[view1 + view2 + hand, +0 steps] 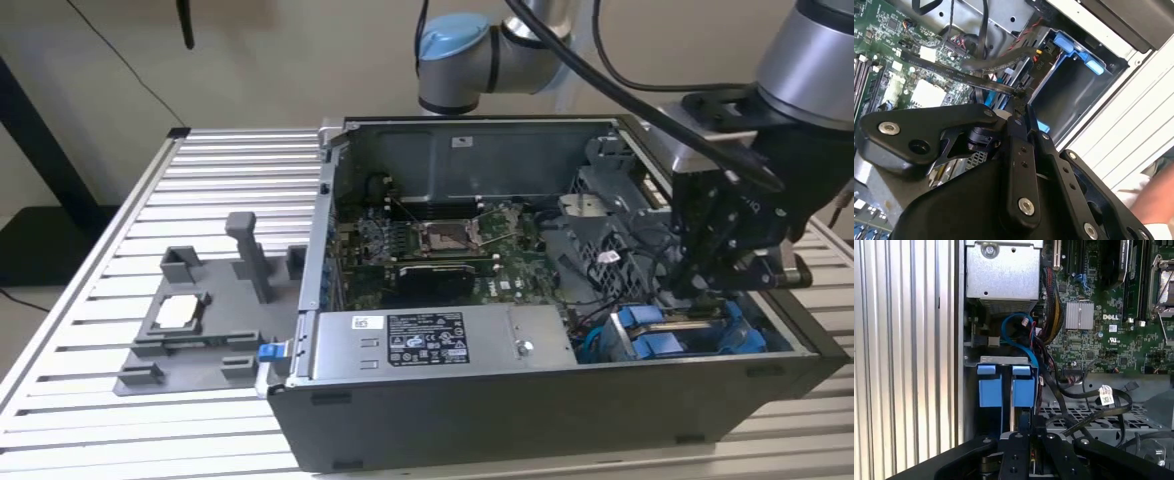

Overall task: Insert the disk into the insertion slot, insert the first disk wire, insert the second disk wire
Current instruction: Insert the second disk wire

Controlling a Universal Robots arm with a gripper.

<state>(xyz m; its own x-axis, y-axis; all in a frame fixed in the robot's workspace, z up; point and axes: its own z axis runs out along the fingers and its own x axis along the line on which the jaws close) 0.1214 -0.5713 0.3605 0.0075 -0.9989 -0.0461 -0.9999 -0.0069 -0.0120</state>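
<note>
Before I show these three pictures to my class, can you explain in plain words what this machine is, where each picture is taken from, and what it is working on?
This is a grey and blue jointed robot arm with a black gripper at its end. The exterior view comes from a camera standing off the arm. Both wrist views come from cameras riding on the arm, looking down past the gripper.

On the ribbed metal table lies an open dark grey computer case with a green circuit board inside. Beside it, on the exterior view's left, sits a grey plastic holder.

The gripper reaches into the case's corner, just above the narrow dark metal drive bay edged with blue plastic. In the second wrist view the jaws are shut on a flat black cable, close to that bay. A person's hand shows at the edge there.
</note>
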